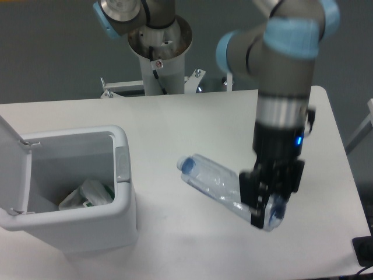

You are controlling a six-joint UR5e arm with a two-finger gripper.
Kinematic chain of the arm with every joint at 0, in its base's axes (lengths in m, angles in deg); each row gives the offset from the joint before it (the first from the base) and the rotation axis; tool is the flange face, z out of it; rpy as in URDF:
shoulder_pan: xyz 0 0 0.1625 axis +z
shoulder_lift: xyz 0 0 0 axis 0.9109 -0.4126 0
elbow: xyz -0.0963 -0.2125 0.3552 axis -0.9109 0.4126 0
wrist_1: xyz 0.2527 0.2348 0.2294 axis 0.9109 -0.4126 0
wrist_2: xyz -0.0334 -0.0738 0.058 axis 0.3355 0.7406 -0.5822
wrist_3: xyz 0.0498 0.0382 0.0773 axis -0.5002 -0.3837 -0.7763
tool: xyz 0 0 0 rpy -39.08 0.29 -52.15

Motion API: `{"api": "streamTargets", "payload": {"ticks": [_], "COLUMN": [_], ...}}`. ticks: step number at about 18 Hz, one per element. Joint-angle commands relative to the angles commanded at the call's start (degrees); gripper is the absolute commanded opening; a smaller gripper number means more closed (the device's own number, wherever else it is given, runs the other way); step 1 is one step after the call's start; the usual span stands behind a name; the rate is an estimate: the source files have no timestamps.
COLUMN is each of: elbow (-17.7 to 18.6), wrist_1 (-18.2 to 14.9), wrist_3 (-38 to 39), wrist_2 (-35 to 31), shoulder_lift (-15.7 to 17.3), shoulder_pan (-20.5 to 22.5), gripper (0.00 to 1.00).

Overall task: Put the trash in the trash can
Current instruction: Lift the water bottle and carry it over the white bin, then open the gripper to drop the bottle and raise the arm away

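A crushed clear plastic bottle (218,185) with a bluish cap hangs in the air above the table, tilted with its cap toward the left. My gripper (265,211) is shut on the bottle's base end at the lower right. The white trash can (125,192) stands at the left with its lid flipped open. Inside it lies a crumpled clear-white wrapper (87,194) with a green bit. The bottle is to the right of the trash can, apart from it.
The arm's base column (158,52) stands at the back behind the white table (175,122). A dark object (364,251) sits at the lower right corner, past the table's right edge.
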Motion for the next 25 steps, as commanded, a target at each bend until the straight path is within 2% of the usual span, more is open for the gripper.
{"api": "streamTargets", "payload": {"ticks": [1, 4, 8, 11, 13, 15, 18, 20, 22, 25], "elbow": [-0.52, -1.85, -0.97, 2.36, 4.03, 4.22, 4.30, 4.39, 4.39, 4.39], "wrist_1": [0.18, 4.74, 4.84, 4.92, 5.36, 6.15, 6.15, 6.15, 6.15, 6.07], "wrist_3": [-0.26, -1.67, -6.05, -18.43, -22.22, -25.65, -25.84, -26.02, -26.80, -26.29], "wrist_2": [0.62, 0.71, 0.71, 0.62, 0.71, 0.71, 0.71, 0.71, 0.71, 0.54], "shoulder_lift": [0.71, 1.68, 2.30, 1.85, 1.94, 1.33, 0.98, 0.19, -0.08, 0.53], "shoulder_pan": [-0.44, -4.29, -10.36, -16.16, -17.40, -18.97, -19.78, -20.13, -20.22, -20.31], "gripper": [0.57, 0.55, 0.55, 0.55, 0.55, 0.55, 0.57, 0.65, 0.98, 1.00]}}
